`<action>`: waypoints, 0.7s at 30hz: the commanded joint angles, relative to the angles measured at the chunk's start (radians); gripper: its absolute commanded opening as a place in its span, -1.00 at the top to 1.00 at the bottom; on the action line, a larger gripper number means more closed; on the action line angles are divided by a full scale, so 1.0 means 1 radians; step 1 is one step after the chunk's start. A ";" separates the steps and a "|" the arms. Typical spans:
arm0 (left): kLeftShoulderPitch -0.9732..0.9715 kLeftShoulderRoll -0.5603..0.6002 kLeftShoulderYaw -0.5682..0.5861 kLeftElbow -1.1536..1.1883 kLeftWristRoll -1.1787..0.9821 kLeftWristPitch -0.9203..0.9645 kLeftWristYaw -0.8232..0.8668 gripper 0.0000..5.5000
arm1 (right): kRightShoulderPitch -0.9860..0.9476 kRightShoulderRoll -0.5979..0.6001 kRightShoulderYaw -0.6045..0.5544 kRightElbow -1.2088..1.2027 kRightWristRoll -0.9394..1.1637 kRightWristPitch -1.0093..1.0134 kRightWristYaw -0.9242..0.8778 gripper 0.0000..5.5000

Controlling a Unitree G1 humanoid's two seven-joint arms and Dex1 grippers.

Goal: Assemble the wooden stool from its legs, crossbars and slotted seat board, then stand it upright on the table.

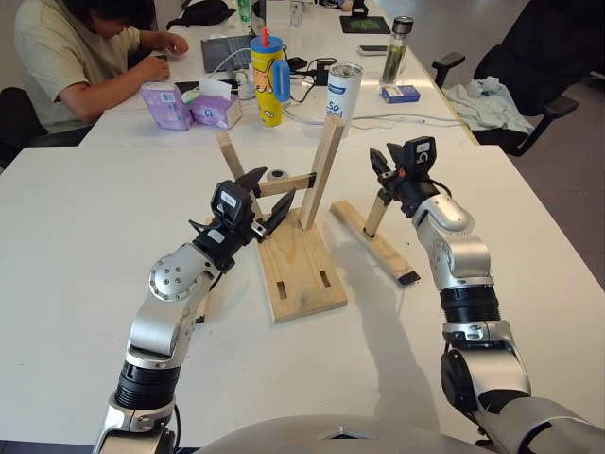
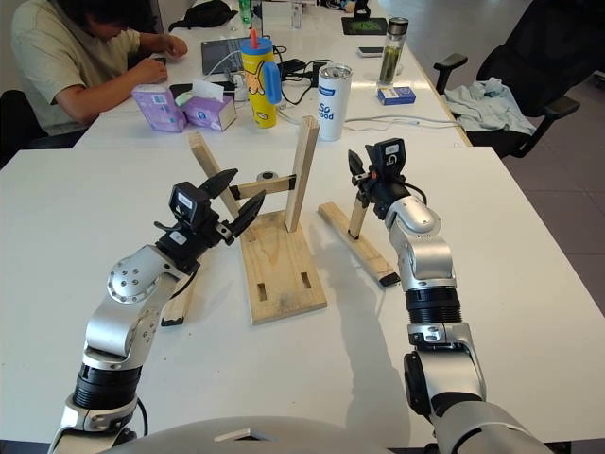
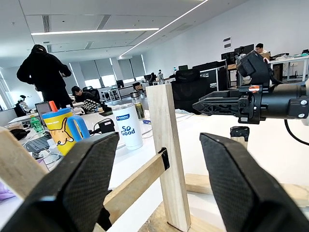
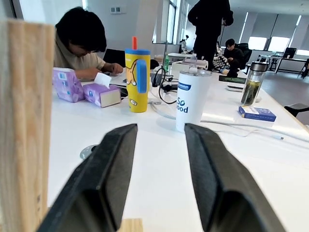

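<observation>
While hovering at the half-built frame, spread wide, pinching nothing: fingers of left gripper, straddling near end of fitted crossbar; contact unclear. Joined by that bar: tilted leg, base hidden behind gripper, and upright leg standing at far end of slotted seat board. Board flat on white worktop, two slots face up. Fingers of right gripper parted too, nothing between, at top of second crossbar, upright on lying leg. Loose leg beside left arm. Behind: yellow tumbler, white cup, tissue packs.
</observation>
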 commanded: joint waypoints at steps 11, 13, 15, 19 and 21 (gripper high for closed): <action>0.053 0.006 0.046 -0.049 -0.058 0.069 0.014 -0.13 | 0.248 -0.309 -0.110 -0.184 0.097 0.318 0.261 0.22; 0.074 0.020 0.045 -0.057 -0.073 0.090 0.000 -0.13 | 0.274 -0.355 -0.098 -0.205 0.127 0.404 0.320 0.10; 0.106 0.040 0.024 -0.070 -0.078 0.113 -0.023 -0.13 | 0.290 -0.382 -0.068 -0.239 0.153 0.467 0.373 -0.02; 0.179 0.091 -0.069 -0.108 -0.102 0.131 -0.133 -0.13 | 0.318 -0.406 0.018 -0.285 0.186 0.585 0.449 -0.25; 0.193 0.120 -0.109 -0.114 -0.107 0.133 -0.187 -0.13 | 0.329 -0.402 0.043 -0.284 0.174 0.593 0.446 -0.38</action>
